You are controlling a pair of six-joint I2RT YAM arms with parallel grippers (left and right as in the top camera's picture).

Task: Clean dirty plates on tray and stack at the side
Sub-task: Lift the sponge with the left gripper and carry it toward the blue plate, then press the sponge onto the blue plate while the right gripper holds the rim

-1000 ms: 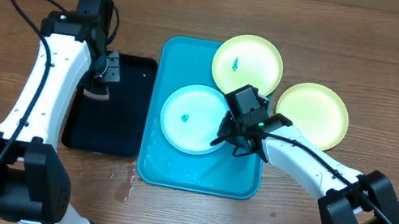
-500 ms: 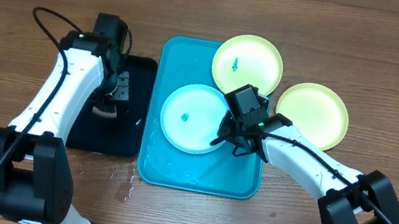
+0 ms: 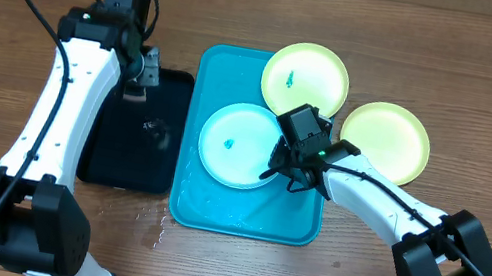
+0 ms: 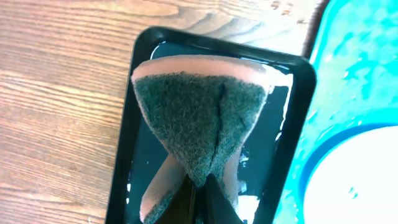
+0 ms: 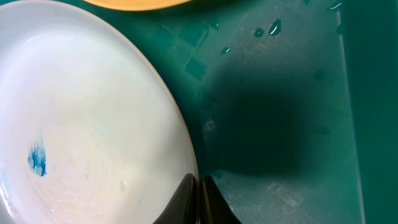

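The left gripper (image 3: 140,76) is clamped on a soft, folded sponge (image 4: 199,124) above the black tray (image 3: 125,162). The smudged blue plate (image 3: 234,146) lies mid-tray (image 3: 212,213). The right gripper (image 3: 279,171) is closed at its 4 o'clock rim; I cannot tell whether it pinches the rim. One green plate (image 3: 305,77) overlaps the tray's 1 o'clock corner, and a second green plate (image 3: 385,140) lies off the tray at 3 o'clock. The plates look light, stiff and wet-slick, so grip them by the rim.

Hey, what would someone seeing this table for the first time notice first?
The bright turquoise tray at the centre carries a light blue plate with a teal smudge, its rim pinched by the right pincer. To its left, the left pincer holds a folded green sponge over a black tray.
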